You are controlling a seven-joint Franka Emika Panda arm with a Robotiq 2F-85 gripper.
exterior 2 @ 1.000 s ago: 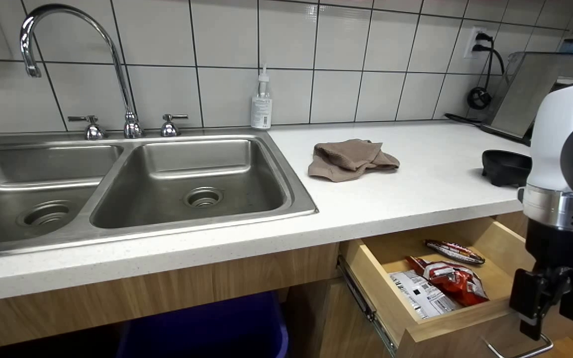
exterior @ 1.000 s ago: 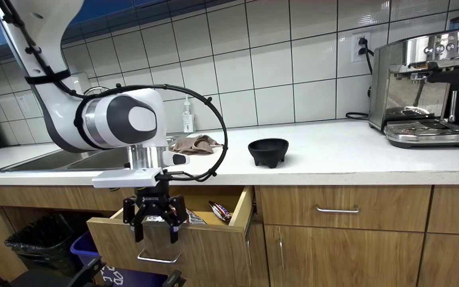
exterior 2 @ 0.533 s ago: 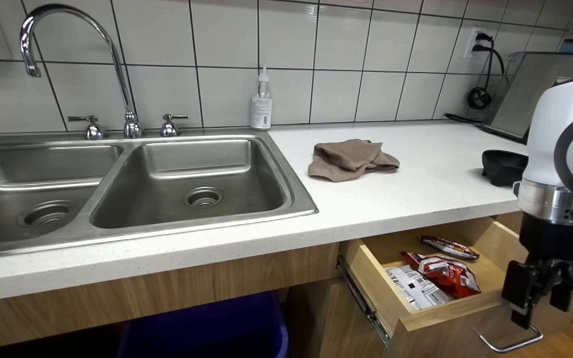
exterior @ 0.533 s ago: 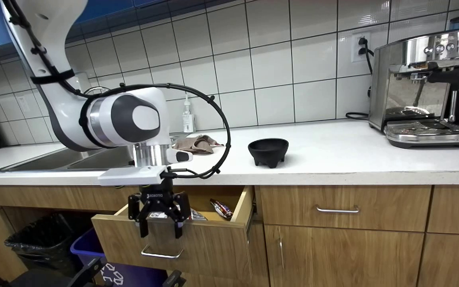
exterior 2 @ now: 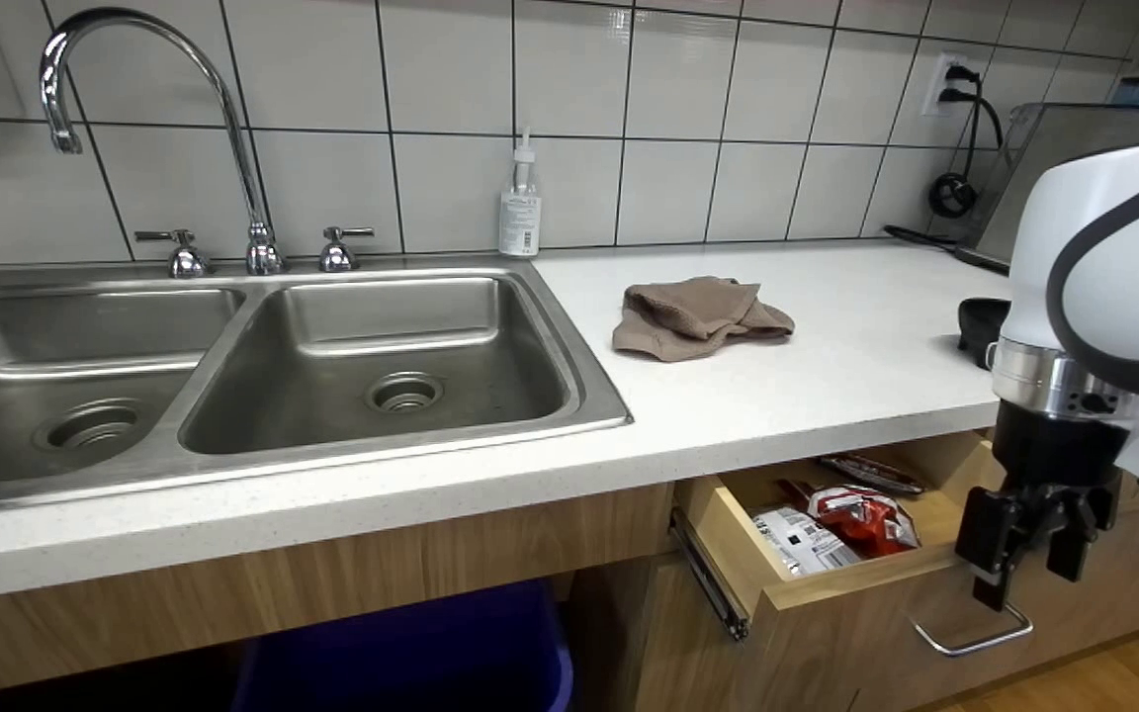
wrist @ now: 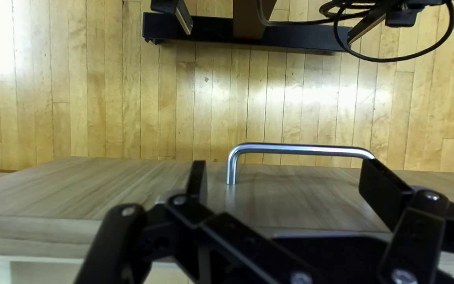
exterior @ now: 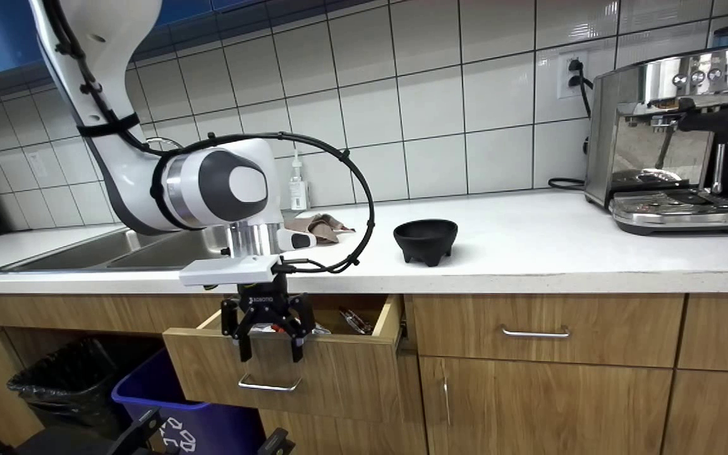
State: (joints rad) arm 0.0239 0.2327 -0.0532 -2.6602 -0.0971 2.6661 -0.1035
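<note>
My black gripper [exterior: 271, 355] is open and empty, pointing down just outside the wooden drawer front [exterior: 351, 379]. It also shows in an exterior view [exterior 2: 1029, 581] and in the wrist view [wrist: 284, 167]. It touches or nearly touches the front; exact contact is unclear. The silver handle [wrist: 302, 149] sits just below the fingertips, not gripped; it shows too in both exterior views [exterior: 269, 388] [exterior 2: 975, 645]. The drawer [exterior 2: 827, 585] is partly open. Inside lie a red bag [exterior 2: 866, 519], a white and silver packet [exterior 2: 805, 542] and a dark wrapped snack [exterior 2: 871, 473].
A black bowl [exterior: 426, 240] and a brown cloth [exterior 2: 698, 316] lie on the white counter above. A steel sink [exterior 2: 579, 396], soap bottle [exterior 2: 520, 213] and espresso machine [exterior: 667, 139] stand there too. A blue bin [exterior: 225, 430] and a black-lined bin [exterior: 73, 385] are below.
The drawer has slid inward toward the cabinet, with its contents. The open gripper has moved the same way with it, staying at the drawer front.
</note>
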